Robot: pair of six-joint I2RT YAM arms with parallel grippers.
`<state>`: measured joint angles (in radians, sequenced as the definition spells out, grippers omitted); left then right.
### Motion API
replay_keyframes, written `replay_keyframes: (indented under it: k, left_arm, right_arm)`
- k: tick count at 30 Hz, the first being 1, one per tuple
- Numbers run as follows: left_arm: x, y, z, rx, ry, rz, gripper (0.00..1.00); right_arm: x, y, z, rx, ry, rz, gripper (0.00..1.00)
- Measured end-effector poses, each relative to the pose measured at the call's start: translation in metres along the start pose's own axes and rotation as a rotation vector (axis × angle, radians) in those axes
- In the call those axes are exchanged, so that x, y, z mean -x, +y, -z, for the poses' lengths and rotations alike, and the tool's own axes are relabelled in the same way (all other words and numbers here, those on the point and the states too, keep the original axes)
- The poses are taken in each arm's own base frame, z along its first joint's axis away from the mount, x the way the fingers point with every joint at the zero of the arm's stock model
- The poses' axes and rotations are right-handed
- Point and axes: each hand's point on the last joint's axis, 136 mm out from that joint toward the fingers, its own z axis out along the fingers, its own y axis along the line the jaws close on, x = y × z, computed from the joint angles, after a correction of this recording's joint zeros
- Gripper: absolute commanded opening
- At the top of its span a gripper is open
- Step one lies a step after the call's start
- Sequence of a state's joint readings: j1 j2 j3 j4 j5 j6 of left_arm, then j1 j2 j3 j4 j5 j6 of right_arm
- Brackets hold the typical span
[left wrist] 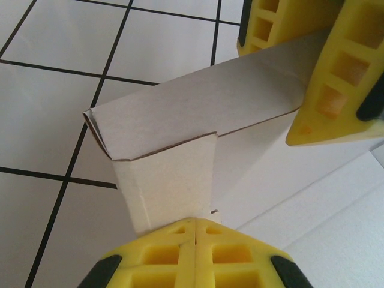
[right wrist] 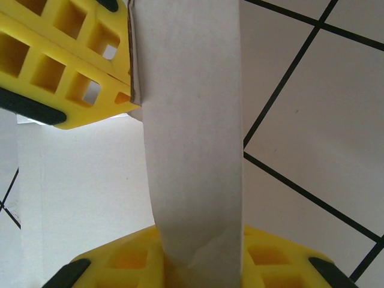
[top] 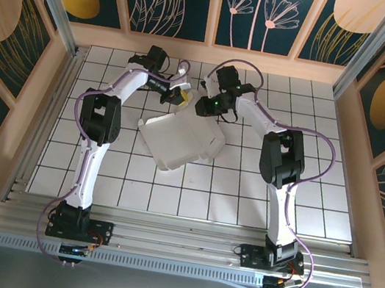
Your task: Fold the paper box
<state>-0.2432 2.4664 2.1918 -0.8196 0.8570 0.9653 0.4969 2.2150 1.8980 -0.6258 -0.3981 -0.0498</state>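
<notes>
The white paper box (top: 177, 145) lies on the tiled floor between both arms, with one long flap raised at its far edge. In the left wrist view that flap (left wrist: 198, 108) runs across, and a narrower tab hangs from it down to my left gripper (left wrist: 195, 223). The left gripper (top: 180, 98) is shut, its tips against the tab's lower end; I cannot tell if paper is pinched. My right gripper (top: 201, 105) holds the flap's other end. The strip (right wrist: 192, 120) fills the gap between the right gripper's (right wrist: 198, 255) fingers (left wrist: 336, 90) and is wrinkled there.
White floor tiles with black grout (top: 304, 186) surround the box. Wooden walls with painted panels (top: 379, 102) enclose the workspace on three sides. The two grippers stand close together over the box's far edge, with the left gripper's tip (right wrist: 123, 96) beside the strip.
</notes>
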Motion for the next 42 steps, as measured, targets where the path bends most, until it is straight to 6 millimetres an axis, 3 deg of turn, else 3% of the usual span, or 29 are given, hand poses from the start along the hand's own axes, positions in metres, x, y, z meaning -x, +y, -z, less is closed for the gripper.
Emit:
replay_keyframes:
  k: [5, 19, 23, 34, 40, 42]
  left_arm:
    - [0.003, 0.002, -0.008, 0.003, -0.009, 0.01, 0.0]
    - [0.009, 0.01, -0.022, 0.063, 0.005, 0.005, 0.0]
    - [0.008, 0.008, -0.023, 0.089, 0.006, -0.045, 0.06]
    - [0.007, 0.009, -0.024, 0.116, 0.029, -0.131, 0.0]
    - [0.008, 0.012, -0.029, 0.145, 0.051, -0.152, 0.0]
    - [0.01, 0.012, -0.032, 0.152, 0.054, -0.161, 0.13]
  right_arm:
    - [0.0, -0.003, 0.0, -0.012, 0.001, -0.008, 0.22]
    - [-0.001, -0.015, 0.002, -0.044, -0.001, -0.038, 0.26]
    - [-0.005, -0.017, 0.001, -0.045, 0.008, -0.047, 0.27]
    - [-0.005, -0.017, 0.002, -0.046, 0.009, -0.054, 0.24]
    - [-0.007, -0.019, 0.003, -0.026, 0.002, -0.087, 0.28]
    - [-0.009, -0.021, 0.003, -0.025, 0.001, -0.099, 0.26]
